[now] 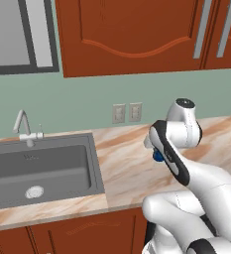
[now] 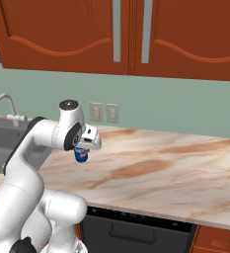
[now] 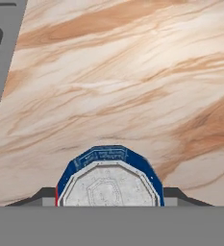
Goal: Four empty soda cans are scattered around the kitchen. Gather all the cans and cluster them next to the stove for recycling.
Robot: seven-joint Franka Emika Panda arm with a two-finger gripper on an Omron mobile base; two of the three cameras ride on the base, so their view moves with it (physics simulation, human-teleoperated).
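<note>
1. I am gripping a blue can point(image 3: 108, 178) between my fingers point(image 3: 42, 194); my gripper point(image 2: 82, 152) is closed snugly on its sides, one dark tip showing at each flank in the hand view.
2. The hand view is looking straight down on the can's silver top, with the marbled counter point(image 3: 132, 86) spreading beneath it and a grey edge of the sink point(image 3: 3, 72) running along the left.
3. The right base view is showing the can from the side, hanging under my hand with its bottom off the counter point(image 2: 161, 168); it is also showing two wall outlets point(image 2: 104, 112) behind me and a dark appliance front point(image 2: 136, 230) under the counter edge.
4. The left base view is giving just a sliver of blue point(image 1: 158, 156), my own arm covering the rest; it is showing most of the sink point(image 1: 42, 168) with its faucet point(image 1: 24, 128), lying well to my left, and a window corner point(image 1: 20, 34) above.
</note>
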